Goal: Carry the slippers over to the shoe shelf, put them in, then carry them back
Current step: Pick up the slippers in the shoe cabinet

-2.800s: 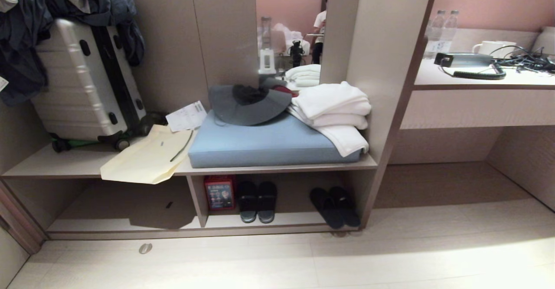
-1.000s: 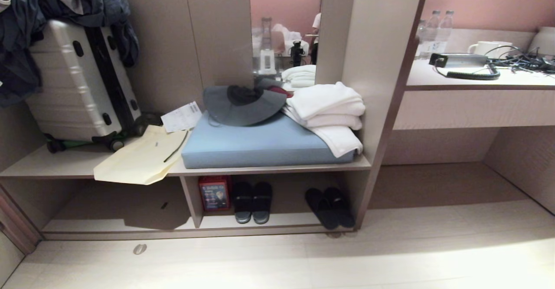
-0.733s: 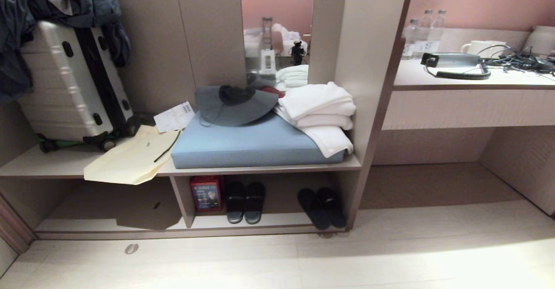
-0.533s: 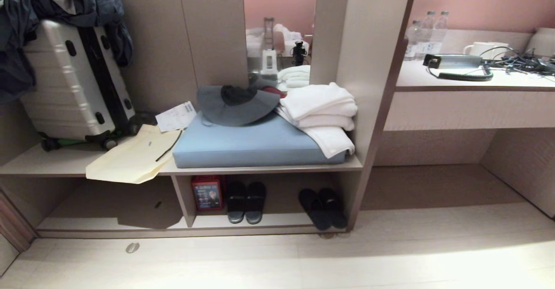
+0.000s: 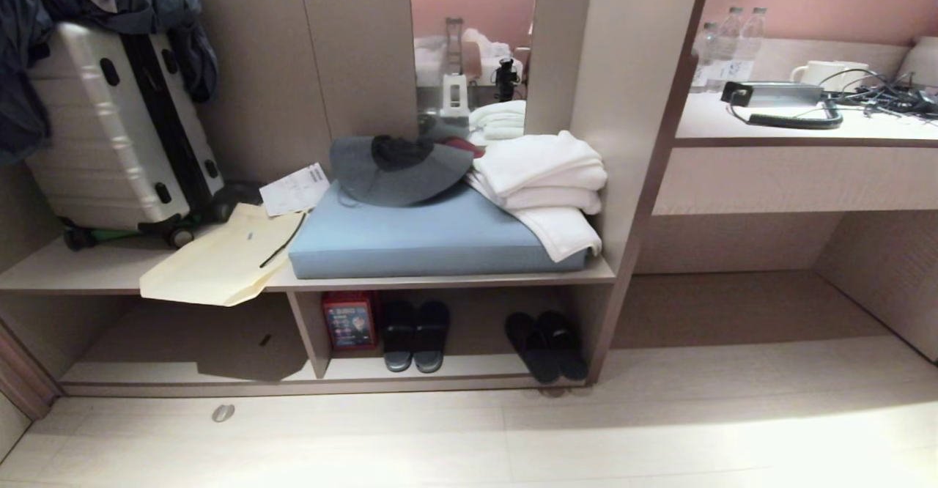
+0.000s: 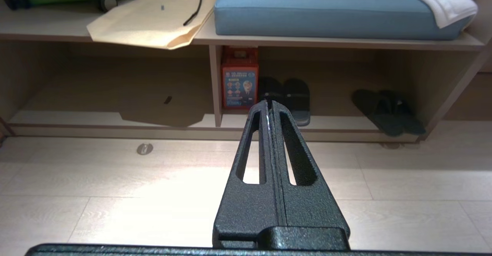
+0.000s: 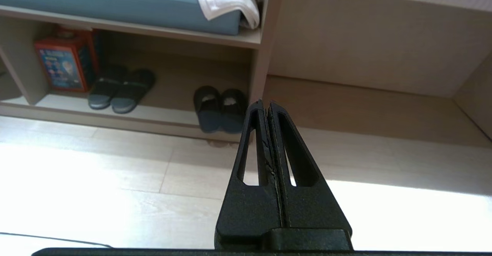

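Note:
The slippers (image 5: 546, 345), a dark grey-blue fabric pair, lie side by side at the right end of the shoe shelf (image 5: 469, 368), toes over its front lip. They also show in the left wrist view as the slippers (image 6: 388, 112) and in the right wrist view as the slippers (image 7: 219, 110). My left gripper (image 6: 268, 102) is shut and empty, held above the floor well short of the shelf. Likewise shut and empty, my right gripper (image 7: 265, 103) points toward the shelf's right post. Neither arm shows in the head view.
A shiny black pair of sandals (image 5: 414, 334) and a red box (image 5: 349, 319) stand left of the slippers beside the upright divider (image 5: 308, 334). Above lie a blue cushion (image 5: 432, 242), white towels (image 5: 546, 180), a hat, a paper bag and a suitcase (image 5: 117, 129). A desk (image 5: 799, 173) runs to the right.
The whole head picture has shifted a little leftward and upward, so the camera has moved. The slippers and the other things keep their places in the shelf.

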